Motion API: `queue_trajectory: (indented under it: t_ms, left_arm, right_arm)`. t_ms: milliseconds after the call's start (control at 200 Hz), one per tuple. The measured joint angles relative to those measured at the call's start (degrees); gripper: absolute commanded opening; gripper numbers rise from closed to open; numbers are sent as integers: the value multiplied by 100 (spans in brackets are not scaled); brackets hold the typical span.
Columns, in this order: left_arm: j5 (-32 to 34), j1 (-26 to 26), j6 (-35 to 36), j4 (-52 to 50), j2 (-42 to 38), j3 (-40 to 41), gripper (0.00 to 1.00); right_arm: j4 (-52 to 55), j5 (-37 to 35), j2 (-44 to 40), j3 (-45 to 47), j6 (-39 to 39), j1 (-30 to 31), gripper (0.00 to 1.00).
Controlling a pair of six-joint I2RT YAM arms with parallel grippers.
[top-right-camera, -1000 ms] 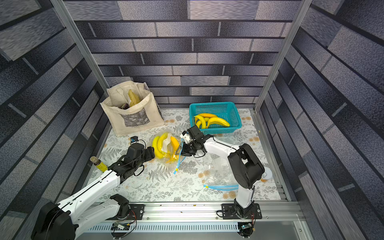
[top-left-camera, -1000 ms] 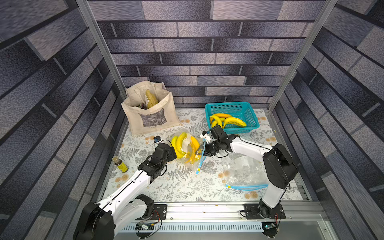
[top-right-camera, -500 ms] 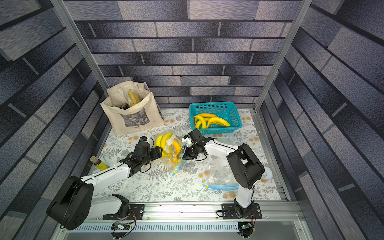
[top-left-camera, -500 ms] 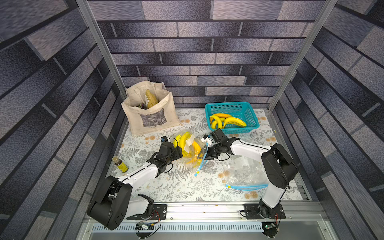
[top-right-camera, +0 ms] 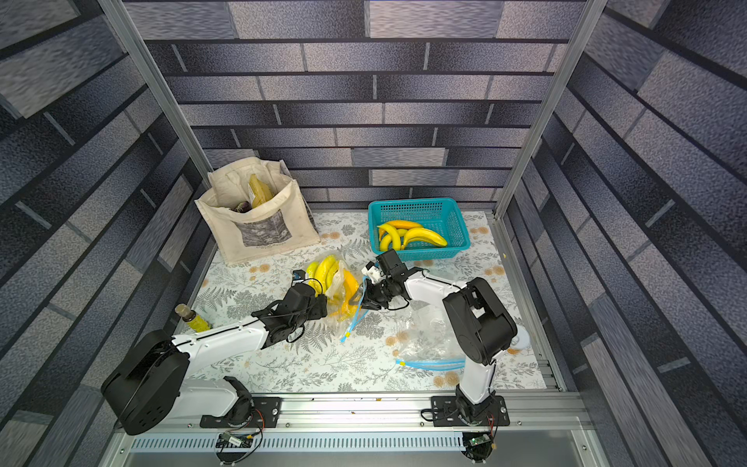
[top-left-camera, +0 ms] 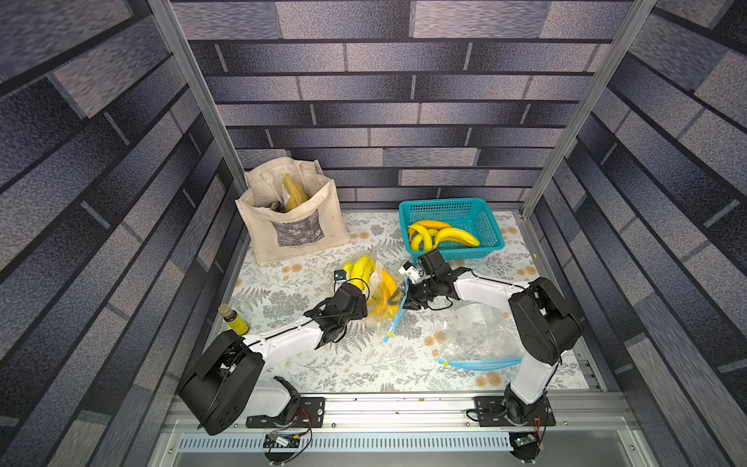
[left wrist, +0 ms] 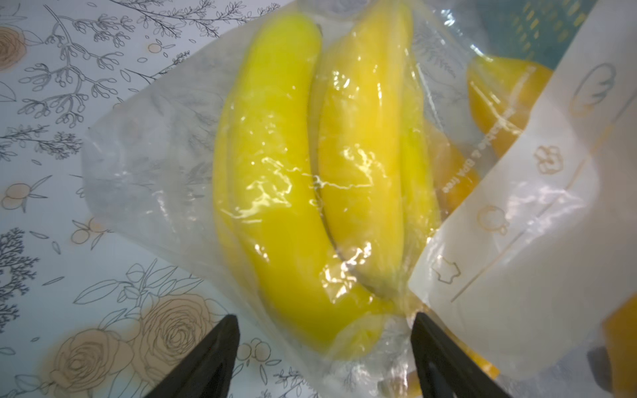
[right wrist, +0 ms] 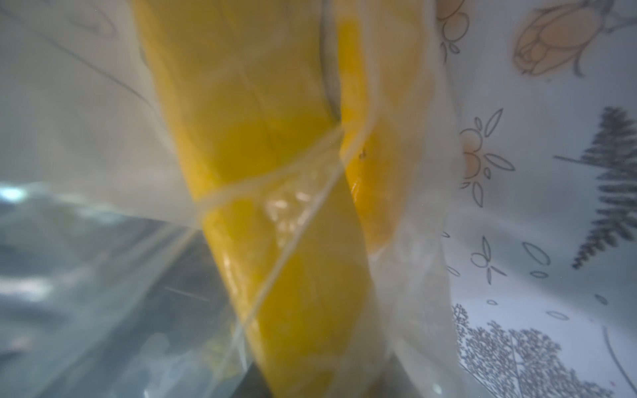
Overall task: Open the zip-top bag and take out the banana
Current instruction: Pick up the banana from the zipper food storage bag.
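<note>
Now the right tool [top-left-camera: 405, 301] pinches a banana at the bag's mouth; the left tool [left wrist: 324, 317], spread, should next close on a banana [left wrist: 275, 172].

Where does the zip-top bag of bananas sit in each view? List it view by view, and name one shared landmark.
In a top view: zip-top bag at the table's centre, between the two arms.
In a top view: same spot, nearer the camera than the teal basket.
Left wrist: fills the picture's middle.
Right wrist: blurred, very close to the lens.
Shared landmark: floral table cover, visible in all four.
</note>
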State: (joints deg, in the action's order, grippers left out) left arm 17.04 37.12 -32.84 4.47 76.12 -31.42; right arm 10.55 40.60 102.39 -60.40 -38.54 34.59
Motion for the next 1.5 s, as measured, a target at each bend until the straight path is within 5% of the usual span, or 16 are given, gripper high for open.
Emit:
queue_trajectory:
  t_ms: [391, 856, 1117, 1498]
  left_arm:
    - [81, -2, 70, 181, 654, -581, 10]
    - [597, 107, 251, 37, 1073, -1027, 9]
    - [935, 116, 450, -101, 1224, -1224, 10]
    - [1176, 20, 564, -824, 1558, -1899, 13]
  right_arm:
    - [162, -66, -269, 146, 26, 0, 19]
    - [776, 328, -933, 345, 295, -203, 22]
    - [1088, 1169, -1532, 533, 61, -284, 23]
    - [4376, 765, -2225, 752, 1860, -284, 24]
